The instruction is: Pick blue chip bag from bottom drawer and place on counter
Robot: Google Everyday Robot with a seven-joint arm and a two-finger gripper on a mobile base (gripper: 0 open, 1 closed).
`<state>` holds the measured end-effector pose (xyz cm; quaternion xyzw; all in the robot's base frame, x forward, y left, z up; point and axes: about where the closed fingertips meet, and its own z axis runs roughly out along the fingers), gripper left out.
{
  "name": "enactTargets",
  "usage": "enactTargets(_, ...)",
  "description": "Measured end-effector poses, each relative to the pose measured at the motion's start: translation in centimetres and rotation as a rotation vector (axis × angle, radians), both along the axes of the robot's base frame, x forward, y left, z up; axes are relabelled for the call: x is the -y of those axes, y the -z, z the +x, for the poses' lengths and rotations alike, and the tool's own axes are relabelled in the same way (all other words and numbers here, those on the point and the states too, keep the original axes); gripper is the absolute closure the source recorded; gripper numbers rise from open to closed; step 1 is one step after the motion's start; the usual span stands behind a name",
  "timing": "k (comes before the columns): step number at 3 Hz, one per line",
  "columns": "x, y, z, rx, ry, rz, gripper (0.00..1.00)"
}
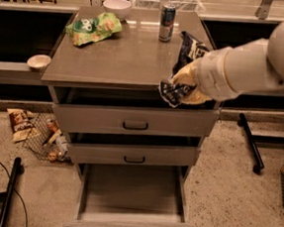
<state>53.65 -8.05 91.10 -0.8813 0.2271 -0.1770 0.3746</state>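
Observation:
The blue chip bag (189,49) is crumpled dark navy foil with white lettering. My gripper (184,83) is shut on it and holds it over the right front corner of the counter (122,56), slightly above the slab. My white arm reaches in from the right. The bottom drawer (133,189) is pulled out wide at the foot of the cabinet, and its grey floor is bare. The two upper drawers stand a little ajar.
On the counter are a light-green snack bag (92,27), a drink can (167,22) and a white bowl (116,6). A small bowl (38,61) sits on the left ledge. A brown-and-white snack bag (19,122) and a wire basket (48,137) lie on the floor at left. A black stand leg (251,142) is at right.

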Motion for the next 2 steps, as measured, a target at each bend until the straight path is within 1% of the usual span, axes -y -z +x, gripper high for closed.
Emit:
enactTargets(1, 0.5, -0.9, 4.6, -0.017, -0.041, -0.072, 1.0)
enactTargets(2, -2.7, -1.2, 9.0, -0.02, -0.119, -0.098, 1.0)
